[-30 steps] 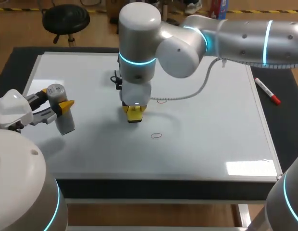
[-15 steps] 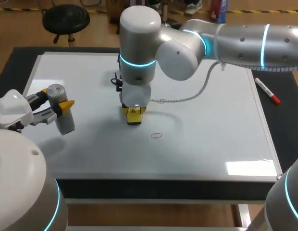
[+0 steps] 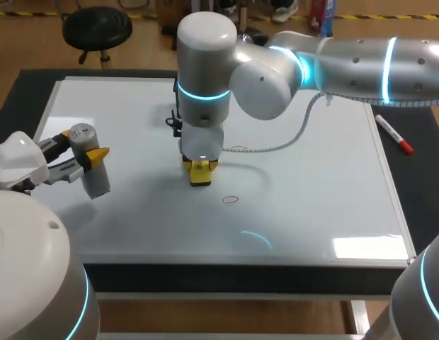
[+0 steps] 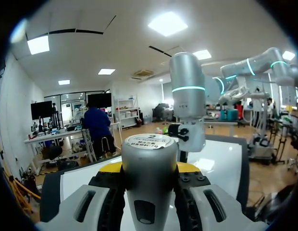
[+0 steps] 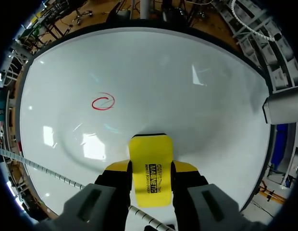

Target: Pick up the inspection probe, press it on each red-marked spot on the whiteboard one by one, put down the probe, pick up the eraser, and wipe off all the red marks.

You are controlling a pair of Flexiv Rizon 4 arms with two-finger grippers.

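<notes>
Wiping seems begun, not finished: nearest, one red mark (image 3: 231, 200) sits unwiped on the whiteboard (image 3: 333, 212). Left jaws pinch the probe (image 3: 88, 163), not set down. Right jaws clamp the eraser (image 3: 199, 173) mid-board; beyond it, another mark (image 3: 238, 149).

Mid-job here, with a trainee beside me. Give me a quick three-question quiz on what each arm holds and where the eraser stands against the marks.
1. True or false: the left gripper is shut on the inspection probe.
2. The right gripper holds: A) a cloth, B) the yellow eraser, C) nothing.
3. In the right wrist view, does the yellow eraser touch the red mark on the whiteboard?
Key: 1 true. 2 B. 3 no: the mark lies ahead of it, apart.
</notes>
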